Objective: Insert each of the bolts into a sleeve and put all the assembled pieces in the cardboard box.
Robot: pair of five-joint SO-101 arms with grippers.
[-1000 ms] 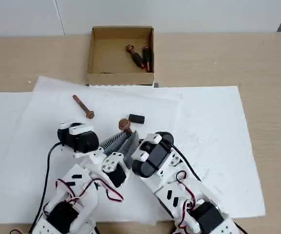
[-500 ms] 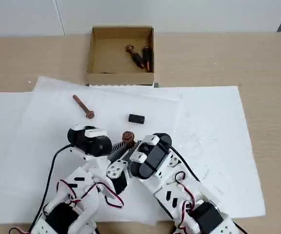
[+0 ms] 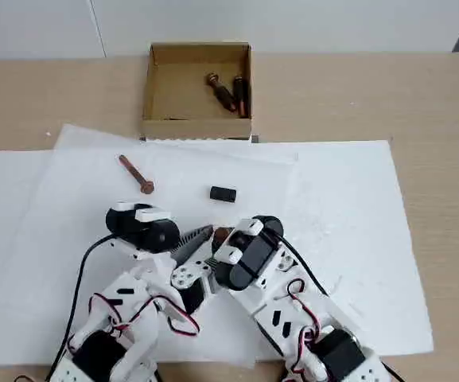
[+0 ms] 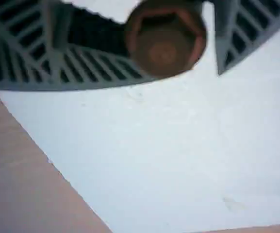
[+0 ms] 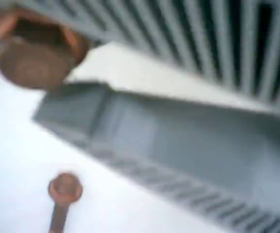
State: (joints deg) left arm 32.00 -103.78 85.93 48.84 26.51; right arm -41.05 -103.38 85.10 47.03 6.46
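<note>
A bolt (image 4: pixel 165 39) sits between the left tool (image 3: pixel 202 236) and right tool (image 5: pixel 33 82), and it is gripped.

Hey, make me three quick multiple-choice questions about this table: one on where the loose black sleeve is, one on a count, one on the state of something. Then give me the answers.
1. Where does the loose black sleeve lie?
A) in the cardboard box
B) on the white paper
C) on the bare wooden table

2. How many assembled pieces lie in the cardboard box?
A) none
B) two
C) four

3. In what state is the loose bolt that lies left of the sleeve?
A) bare, lying flat on the paper
B) pushed into a sleeve
C) standing upright

Answers:
1 B, the sleeve sits on the paper, apart from the box.
2 B, two pieces lie side by side near the box's right wall.
3 A, its whole shank shows, with no sleeve on it.
</note>
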